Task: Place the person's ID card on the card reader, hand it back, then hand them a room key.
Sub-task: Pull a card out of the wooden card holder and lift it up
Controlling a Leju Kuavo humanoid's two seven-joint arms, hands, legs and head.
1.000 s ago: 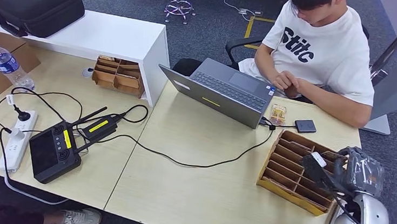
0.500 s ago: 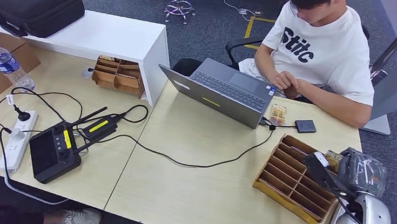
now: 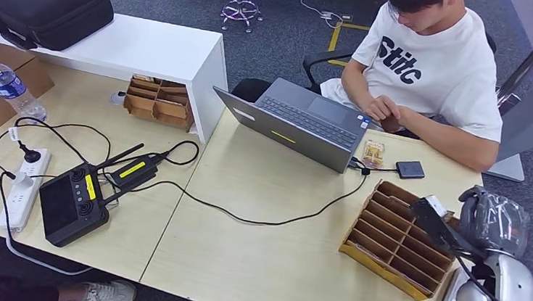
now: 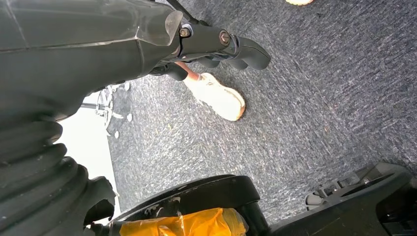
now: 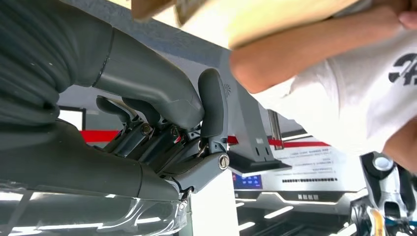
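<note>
My right hand (image 3: 494, 221), wrapped in clear plastic, hovers at the right end of the wooden slotted box (image 3: 394, 238), over the table's right edge. In the right wrist view its fingers (image 5: 162, 132) are curled in with the thumb (image 5: 212, 105) against them, and I see no card between them. The small dark card reader (image 3: 410, 169) lies by the laptop, wired to it. A small orange-patterned card-like item (image 3: 373, 153) lies beside it. The person (image 3: 431, 63) sits behind the table, hands together. My left hand (image 4: 221, 46) hangs over the carpet, holding nothing.
A grey laptop (image 3: 302, 124) stands open before the person, its black cable (image 3: 272, 220) crossing the table. To the left are a black controller (image 3: 73, 203), a power strip (image 3: 24, 187), a water bottle (image 3: 10, 88) and a second wooden box (image 3: 158, 102). A shoe (image 4: 216, 96) rests on the carpet.
My right hand has drifted right and slightly away from the wooden box. The box's near end has slid a little toward the table's front edge. The person has stayed put.
</note>
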